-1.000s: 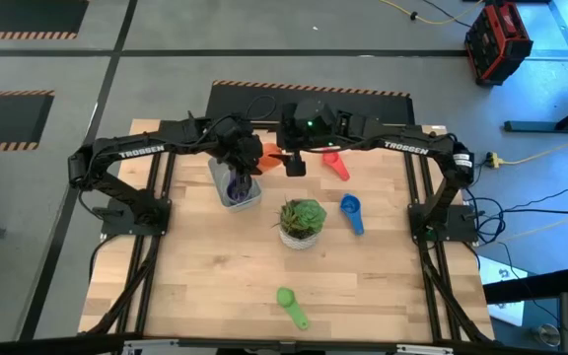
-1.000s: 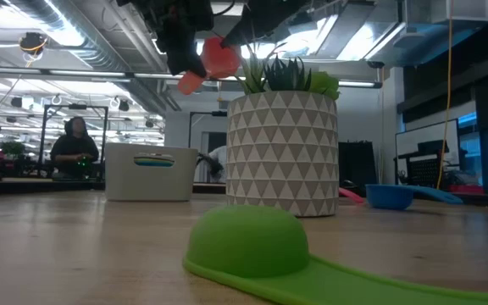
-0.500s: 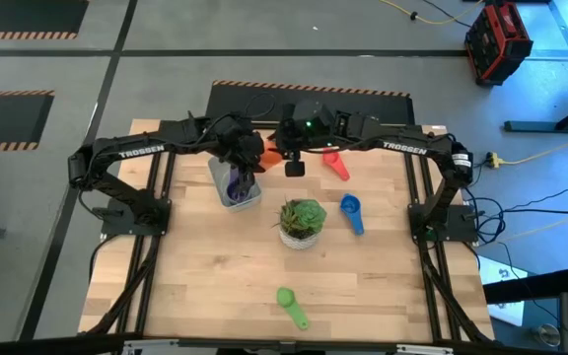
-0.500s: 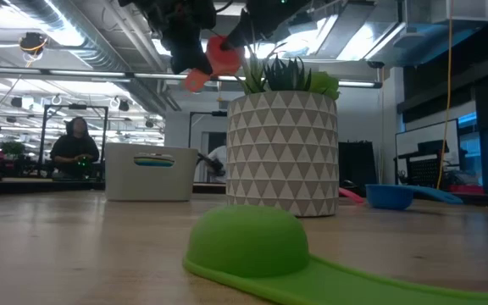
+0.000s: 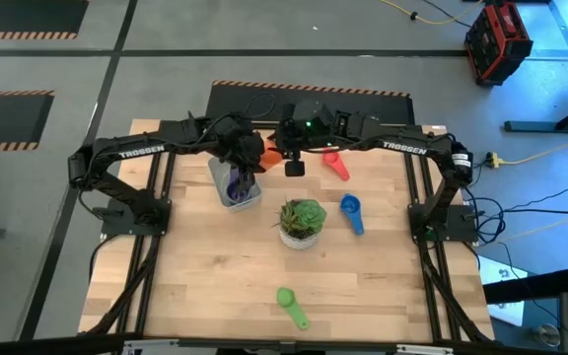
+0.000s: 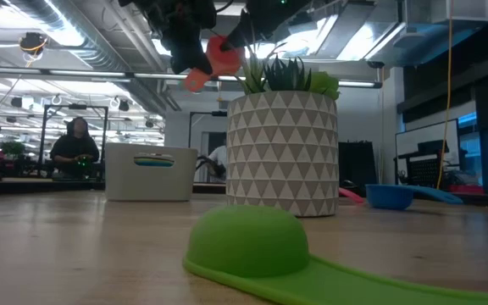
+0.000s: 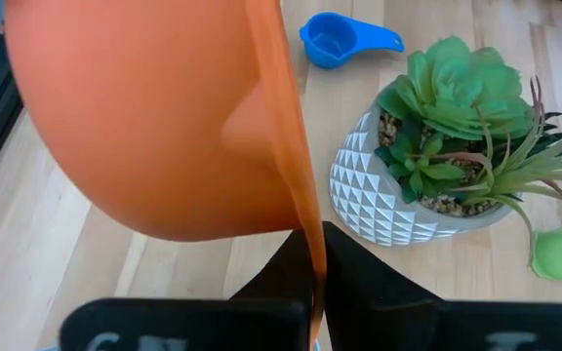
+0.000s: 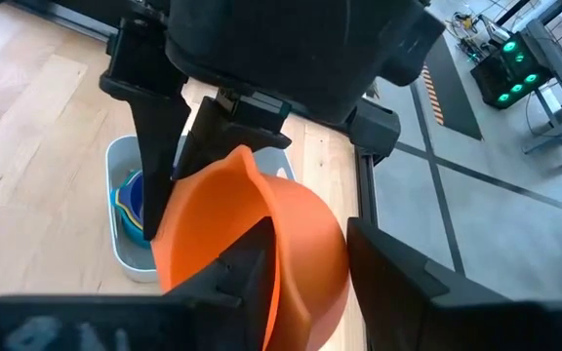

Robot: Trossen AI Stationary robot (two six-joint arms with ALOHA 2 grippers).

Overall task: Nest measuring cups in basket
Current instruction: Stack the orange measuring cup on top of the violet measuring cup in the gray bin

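An orange measuring cup (image 5: 270, 154) hangs in the air over the table's far middle, just right of the basket (image 5: 248, 202). It shows high up in the low view (image 6: 221, 56). My left gripper (image 7: 315, 239) is shut on it from the left. My right gripper (image 8: 305, 244) is part open around it from the right. The basket (image 8: 130, 258) stands on the table with several nested cups (image 8: 130, 200) inside. A red cup (image 5: 335, 164), a blue cup (image 5: 351, 212) and a green cup (image 5: 291, 307) lie loose on the wood. My left gripper pinches the orange cup's flat handle (image 7: 308, 244) between its two fingers, the handle standing on edge. The fingers slant down from the table's left. The bowl (image 7: 154, 117) bulges out to one side, clear of the table and above the basket's right end. My right gripper has the orange cup's bowl (image 8: 310, 249) between its two fingers, coming slanting down from the table's right. One finger (image 8: 247, 268) lies at the bowl's open side, the other (image 8: 388, 278) by its rounded outer wall. The cup stays lifted clear.
A white patterned pot with a green plant (image 5: 302, 221) stands mid-table, near and to the right of the basket; it fills the middle of the low view (image 6: 282, 152). Bare wood lies along the left side and near edge. A person sits far off in the room (image 6: 74, 144).
The orange cup has shifted slightly toward the right arm while staying held in the air. In the high view less of it shows between the two grippers than a second ago. Both arms have otherwise kept their places.
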